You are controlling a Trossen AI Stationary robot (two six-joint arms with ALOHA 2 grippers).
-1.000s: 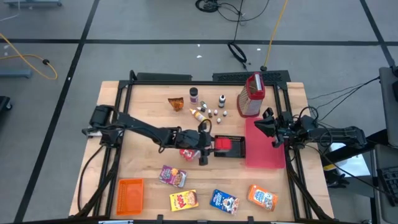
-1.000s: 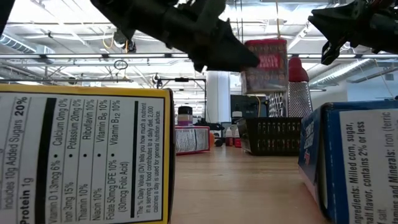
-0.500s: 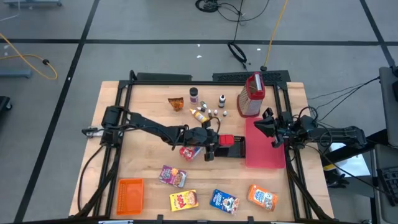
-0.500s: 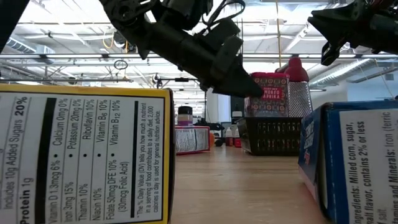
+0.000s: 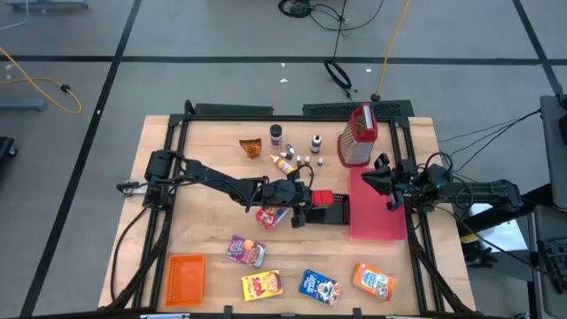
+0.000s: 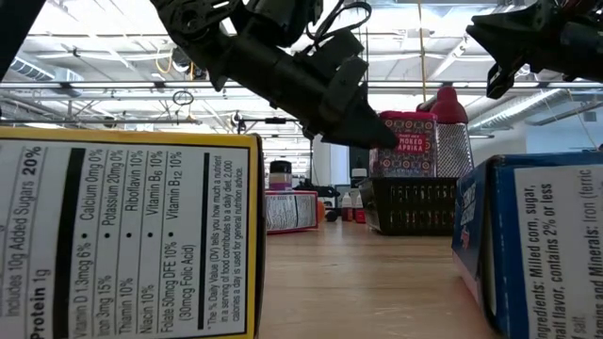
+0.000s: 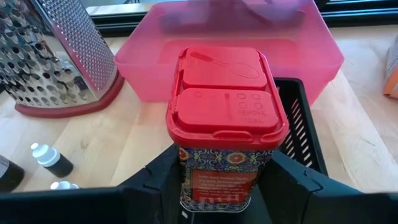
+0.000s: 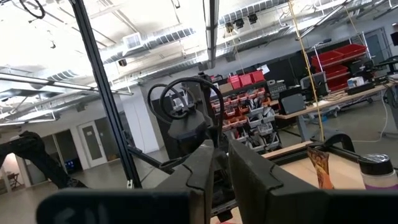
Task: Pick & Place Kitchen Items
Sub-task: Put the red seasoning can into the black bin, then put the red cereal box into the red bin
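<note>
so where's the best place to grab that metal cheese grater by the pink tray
Probably the red handle on top of the grater, coming straight down from above. It stands upright, tapers toward the top, and the handle is its narrowest part; the perforated metal faces look wide and slippery. The right gripper hovers nearest, over the pink tray; the left gripper is busy holding the spice tin.
</note>
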